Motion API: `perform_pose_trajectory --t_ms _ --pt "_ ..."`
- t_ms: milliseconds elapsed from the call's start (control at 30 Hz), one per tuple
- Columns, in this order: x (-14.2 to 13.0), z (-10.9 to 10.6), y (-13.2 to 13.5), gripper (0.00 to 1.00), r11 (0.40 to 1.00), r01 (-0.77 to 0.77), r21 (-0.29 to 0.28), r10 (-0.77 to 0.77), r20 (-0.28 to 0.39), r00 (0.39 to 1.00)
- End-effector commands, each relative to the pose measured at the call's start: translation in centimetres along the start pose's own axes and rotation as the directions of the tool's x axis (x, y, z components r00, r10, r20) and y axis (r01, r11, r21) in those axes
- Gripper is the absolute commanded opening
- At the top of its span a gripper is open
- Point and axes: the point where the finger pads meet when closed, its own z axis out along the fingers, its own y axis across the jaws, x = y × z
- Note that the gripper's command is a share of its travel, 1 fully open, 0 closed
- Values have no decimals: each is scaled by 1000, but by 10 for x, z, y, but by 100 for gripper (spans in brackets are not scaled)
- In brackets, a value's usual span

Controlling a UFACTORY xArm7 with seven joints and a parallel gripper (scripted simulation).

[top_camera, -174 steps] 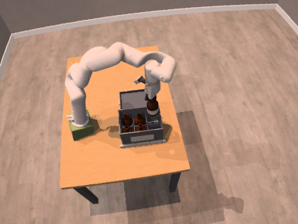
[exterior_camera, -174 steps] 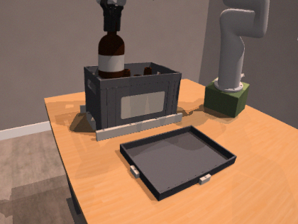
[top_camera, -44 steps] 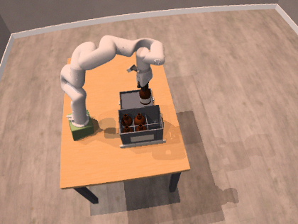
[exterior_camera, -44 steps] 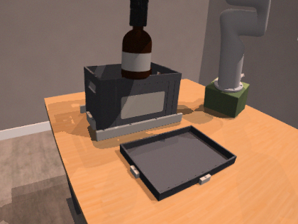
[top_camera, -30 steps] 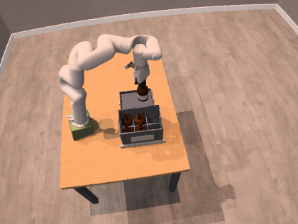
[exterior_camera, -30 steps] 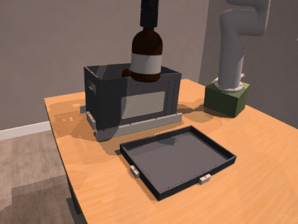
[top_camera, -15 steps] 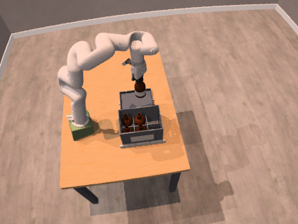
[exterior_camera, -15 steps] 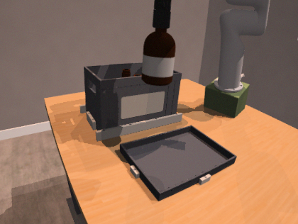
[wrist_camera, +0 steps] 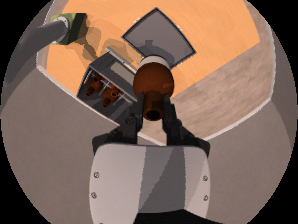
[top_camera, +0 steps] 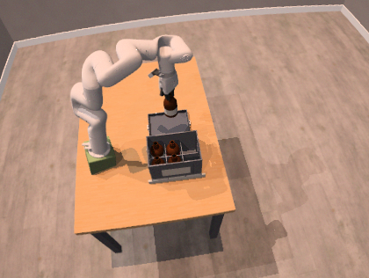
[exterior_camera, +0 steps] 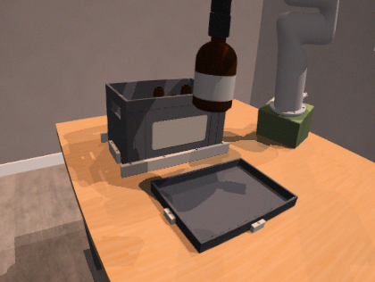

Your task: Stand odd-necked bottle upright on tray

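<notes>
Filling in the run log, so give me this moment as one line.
jaws: shut on bottle neck | bottle: upright, in air | tray: no bottle on it | crate: four bottles

Wooden table (top_camera: 123,198) (exterior_camera: 330,232) (wrist_camera: 220,30) beneath grey crate (top_camera: 154,172) (exterior_camera: 134,129) (wrist_camera: 111,64), dark tray (top_camera: 149,125) (exterior_camera: 223,210) (wrist_camera: 159,31) and green base block (top_camera: 102,165) (exterior_camera: 279,129) (wrist_camera: 78,29).

- On the tray side of the crate (top_camera: 153,173) (exterior_camera: 138,134) (wrist_camera: 102,64), we see open air above the tray (top_camera: 171,123) (exterior_camera: 232,201) (wrist_camera: 157,35), whose low rim stands in the way of sideways entry.
- The raised bottle (top_camera: 170,106) (exterior_camera: 215,71) (wrist_camera: 152,82) takes up room below the gripper (top_camera: 167,94) (exterior_camera: 219,29) (wrist_camera: 153,101), higher than the tray.
- Inside the crate, four bottles (top_camera: 172,149) (exterior_camera: 158,92) (wrist_camera: 111,94) and thin dividers crowd our way; we find an open compartment beside them.
- The crate's high walls block low sideways passage, and pale rails (top_camera: 176,179) (exterior_camera: 179,160) edge its foot.
</notes>
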Motion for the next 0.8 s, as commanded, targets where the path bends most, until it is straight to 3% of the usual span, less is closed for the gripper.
perform_pose_trajectory --t_ms 0,767 --pt "10 -1 5 0 1000 0 -3 0 2 1000" --pt "40 -1 17 0 1000 0 -3 0 2 1000"
